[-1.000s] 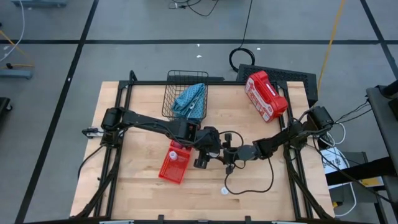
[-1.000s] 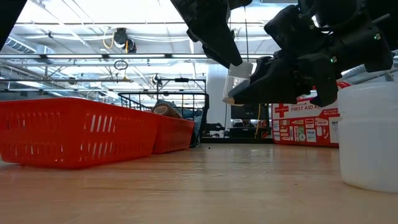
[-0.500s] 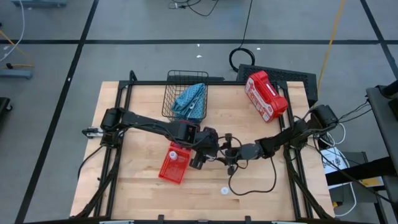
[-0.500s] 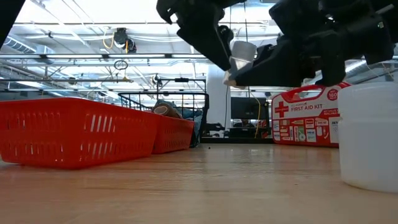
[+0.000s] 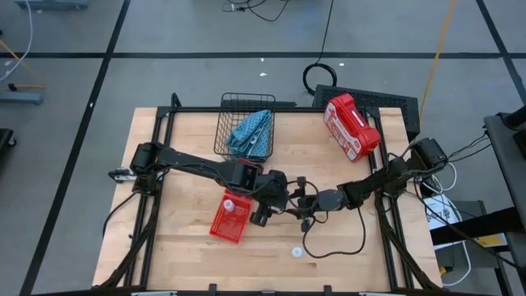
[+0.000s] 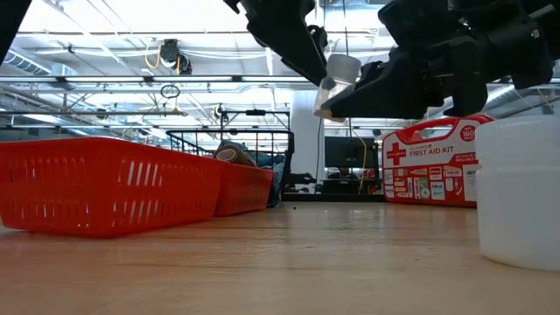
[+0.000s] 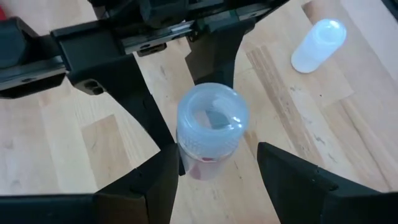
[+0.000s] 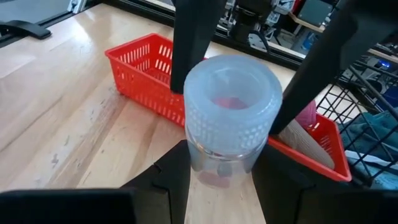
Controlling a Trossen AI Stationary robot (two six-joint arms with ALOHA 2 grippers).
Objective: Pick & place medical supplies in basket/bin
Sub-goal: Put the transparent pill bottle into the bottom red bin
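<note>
A small clear vial (image 8: 229, 106) with a ribbed white cap hangs in the air over the middle of the table, also seen in the low view (image 6: 335, 85). My right gripper (image 8: 221, 171) is shut on it. My left gripper (image 7: 214, 163) is open, its fingers standing on either side of the vial's cap end. A second vial (image 5: 297, 252) stands on its base on the table near the front edge. The red bin (image 5: 229, 215) sits just left of the grippers. The black wire basket (image 5: 233, 123) at the back holds the light-blue pouch (image 5: 252, 131). My right gripper pinches the vial's clear body (image 8: 202, 163) just below the cap between its two fingers. The fingers come nearly level from the table's right side and lie across the vial. The vial is lifted clear and tilted, cap uppermost. My left gripper has one finger (image 7: 163, 177) close against the vial; I cannot tell whether it touches.
A red and white first-aid case (image 5: 352, 126) lies at the back right. A second red bin (image 6: 241, 188) behind the first holds a brown roll (image 6: 229, 155) and a pink one (image 8: 306, 118). A black cable (image 5: 329, 247) loops over the table under my right arm.
The vial has risen a little in my right gripper's hold, keeping its tilt. My left gripper has gone up with it, its fingers staying around the cap end.
</note>
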